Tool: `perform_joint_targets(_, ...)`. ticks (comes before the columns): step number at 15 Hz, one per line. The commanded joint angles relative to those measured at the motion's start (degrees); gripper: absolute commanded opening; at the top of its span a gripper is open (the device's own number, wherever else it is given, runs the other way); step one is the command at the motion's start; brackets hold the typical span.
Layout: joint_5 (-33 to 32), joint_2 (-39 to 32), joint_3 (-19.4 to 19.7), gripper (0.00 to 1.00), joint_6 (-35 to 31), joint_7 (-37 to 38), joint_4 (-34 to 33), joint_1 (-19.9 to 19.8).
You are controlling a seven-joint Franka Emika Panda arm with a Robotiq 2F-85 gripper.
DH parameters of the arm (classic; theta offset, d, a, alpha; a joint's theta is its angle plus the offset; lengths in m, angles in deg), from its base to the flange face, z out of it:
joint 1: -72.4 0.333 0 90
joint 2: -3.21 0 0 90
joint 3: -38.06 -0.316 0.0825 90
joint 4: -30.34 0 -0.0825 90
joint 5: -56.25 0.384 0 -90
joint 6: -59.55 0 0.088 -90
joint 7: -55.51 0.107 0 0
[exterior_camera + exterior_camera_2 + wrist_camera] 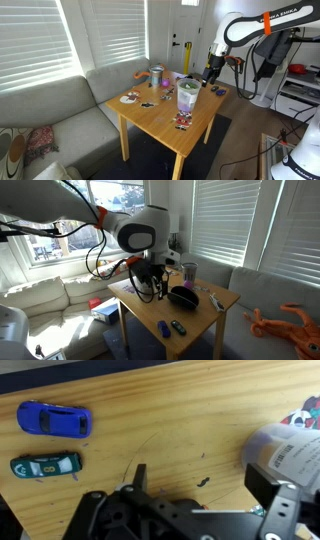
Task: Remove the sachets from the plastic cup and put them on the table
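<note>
Living room w/ a grey sofa (70, 115) and window blinds (35, 40); the light-wood table (160, 115) stands by the sofa. The plastic cup (187, 100) stands upright near the middle of the table, and the sachets (187, 86) are inside it, tops below the rim. None are out on the table yet, I think.

The gripper (210, 74) hangs above the table's far edge, apart from the cup. Its fingers are spread wide w/ nothing between them. In the wrist view the gripper (205, 495) looks down at bare wood, w/ a blue toy car (55, 420) and a green toy car (45, 465) off to one side. The cup (285, 450) is at the other side, just beside one finger.

So the cup is sideways from the gripper, approx. toward the table's middle. The sachets sit down inside the cup, so prob. the grab must come straight down from above. The grey cup (157, 76) is farther off.
</note>
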Motion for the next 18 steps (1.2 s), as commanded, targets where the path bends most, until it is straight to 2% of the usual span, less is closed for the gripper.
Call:
perform_joint_targets(1,0.31,-0.08,-0.93,1.0,0.18,-0.27,-0.12,-1.04)
perform_joint_targets(5,-0.69,1.38,-1.59,1.0,0.99,-0.03,-1.19,-0.99)
perform_joint_targets(9,-2.52,4.66,-3.84,1.0,2.1,0.59,-5.09,-0.3)
perform_joint_targets(13,0.12,5.12,-6.44,1.0,3.03,2.12,-9.2,1.56)
perform_joint_targets(18,4.16,1.02,-7.7,1.0,6.9,3.77,-12.14,3.8)
